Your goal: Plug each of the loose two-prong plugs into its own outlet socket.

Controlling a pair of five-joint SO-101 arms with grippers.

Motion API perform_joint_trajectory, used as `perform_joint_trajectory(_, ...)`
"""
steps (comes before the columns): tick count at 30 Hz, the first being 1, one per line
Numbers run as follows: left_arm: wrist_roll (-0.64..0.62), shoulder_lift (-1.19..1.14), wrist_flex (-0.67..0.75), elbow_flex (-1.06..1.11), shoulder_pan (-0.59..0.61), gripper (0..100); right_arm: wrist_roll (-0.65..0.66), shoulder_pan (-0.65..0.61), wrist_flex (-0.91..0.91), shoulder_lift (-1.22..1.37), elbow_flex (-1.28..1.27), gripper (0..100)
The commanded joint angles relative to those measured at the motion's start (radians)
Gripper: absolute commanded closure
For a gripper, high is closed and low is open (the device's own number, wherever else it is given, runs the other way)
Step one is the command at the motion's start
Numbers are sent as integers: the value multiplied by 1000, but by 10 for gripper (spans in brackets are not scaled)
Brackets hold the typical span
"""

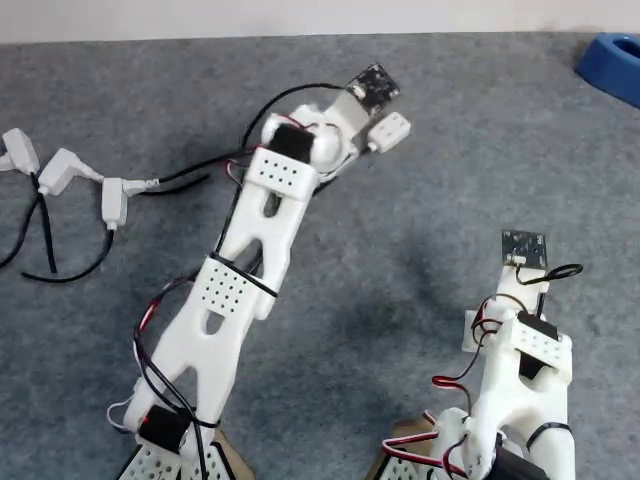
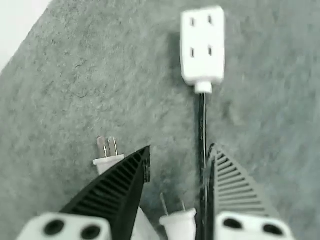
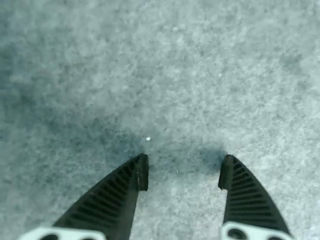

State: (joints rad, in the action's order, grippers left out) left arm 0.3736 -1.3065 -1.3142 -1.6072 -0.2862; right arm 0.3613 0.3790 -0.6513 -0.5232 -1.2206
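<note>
Left pincer (image 2: 178, 159), jaws apart, a plug (image 2: 178, 222) between them, prongs pointing at the outlet block (image 2: 202, 45) straight ahead, lengthwise in line.

High view looks down over the counter (image 1: 450, 150) and both arms. Each wrist view faces the counter closely past its tool: left tool (image 2: 179, 152), right tool (image 3: 185, 159). High and left wrist views share the outlet (image 2: 202, 45).

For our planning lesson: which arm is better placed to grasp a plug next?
Left. The left gripper is open beside two loose plugs, facing the outlet block; the right gripper hangs over bare carpet.
</note>
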Motion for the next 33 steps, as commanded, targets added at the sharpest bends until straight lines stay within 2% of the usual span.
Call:
perform_joint_trajectory(1, -147, -15, 69, -19, 30, 807, 12, -15, -12, 4, 22, 770)
perform_joint_trajectory(5, -207, -42, 68, -10, 30, 810, 12, -16, -12, 4, 22, 770)
perform_joint_trajectory(19, -212, -73, 31, -12, -5, 810, 12, -18, -12, 4, 27, 770)
perform_joint_trajectory(27, -267, -77, 29, -5, -45, 811, 12, -18, -12, 4, 25, 770)
perform_joint_trajectory(33, -267, -111, 52, 87, -36, 811, 12, -16, -12, 4, 22, 770)
